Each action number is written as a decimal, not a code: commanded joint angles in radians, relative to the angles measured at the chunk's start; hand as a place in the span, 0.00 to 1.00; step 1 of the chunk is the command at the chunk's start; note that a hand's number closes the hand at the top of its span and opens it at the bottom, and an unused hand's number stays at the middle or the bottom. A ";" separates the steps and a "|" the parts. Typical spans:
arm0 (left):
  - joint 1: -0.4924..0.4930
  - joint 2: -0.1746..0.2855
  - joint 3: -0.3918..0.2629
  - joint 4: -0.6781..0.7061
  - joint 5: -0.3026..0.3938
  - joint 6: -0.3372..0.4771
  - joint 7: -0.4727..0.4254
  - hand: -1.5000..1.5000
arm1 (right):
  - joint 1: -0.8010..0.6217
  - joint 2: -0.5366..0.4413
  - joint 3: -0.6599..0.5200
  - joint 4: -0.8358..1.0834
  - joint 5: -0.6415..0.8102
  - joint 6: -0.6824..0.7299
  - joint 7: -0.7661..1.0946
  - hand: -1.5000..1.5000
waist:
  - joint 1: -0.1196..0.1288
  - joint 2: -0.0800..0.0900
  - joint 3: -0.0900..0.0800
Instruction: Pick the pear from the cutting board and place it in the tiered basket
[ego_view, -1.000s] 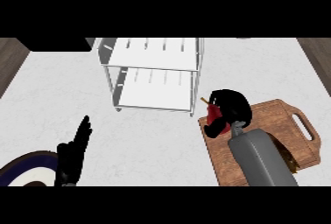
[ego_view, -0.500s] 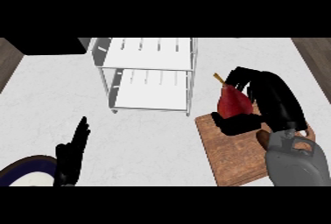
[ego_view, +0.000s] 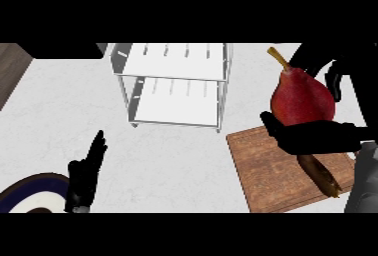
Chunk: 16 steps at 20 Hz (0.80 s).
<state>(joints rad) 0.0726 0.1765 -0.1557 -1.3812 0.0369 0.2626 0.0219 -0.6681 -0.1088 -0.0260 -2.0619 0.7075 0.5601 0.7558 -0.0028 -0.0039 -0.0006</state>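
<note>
Black right hand (ego_view: 325, 139) at the view's right is curled round the lower part of the dark red pear with a tan stem (ego_view: 301, 97), fingers wrapped across the pear's base and more of the hand showing dark behind its upper right side. The pear stands nearly upright in this hold, stem uppermost and leaning a little to the left, and it hangs in the air over the far edge of the brown wooden cutting board (ego_view: 273, 170), to the right of the white wire tiered basket (ego_view: 177, 95) and apart from it. Half a second ago the pear sat lower, close over the board's far left corner with the hand draped over it from above; now it has risen clear of the wood and looms larger in the head view, and the hand has shifted underneath it. A brown elongated shape lies on the board just below the hand; what it is cannot be told. On the pale speckled tabletop (ego_view: 170, 155) the left hand (ego_view: 85, 172) rests at the lower left, fingers straight and pointing up, beside the round plate with a dark blue rim (ego_view: 29, 192), both unchanged from the earlier frames.
</note>
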 joint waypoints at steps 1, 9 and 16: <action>0.025 0.008 0.019 0.000 0.009 -0.034 -0.018 0.50 | -0.126 0.019 0.009 0.012 -0.001 0.022 0.119 1.00 | 0.007 0.002 0.000; 0.015 0.002 0.017 -0.024 -0.017 -0.031 0.002 0.50 | -0.339 0.010 -0.054 0.375 0.047 -0.111 0.055 1.00 | 0.013 0.005 0.000; -0.012 -0.024 0.015 -0.003 -0.039 -0.018 0.012 0.50 | -0.383 0.043 0.004 0.648 0.095 -0.242 -0.085 1.00 | 0.016 0.007 0.000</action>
<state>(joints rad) 0.0814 0.1547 -0.1470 -1.3905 0.0032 0.2479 0.0161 -1.0291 -0.0684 -0.0338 -1.5428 0.7943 0.3674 0.7450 0.0127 0.0017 -0.0006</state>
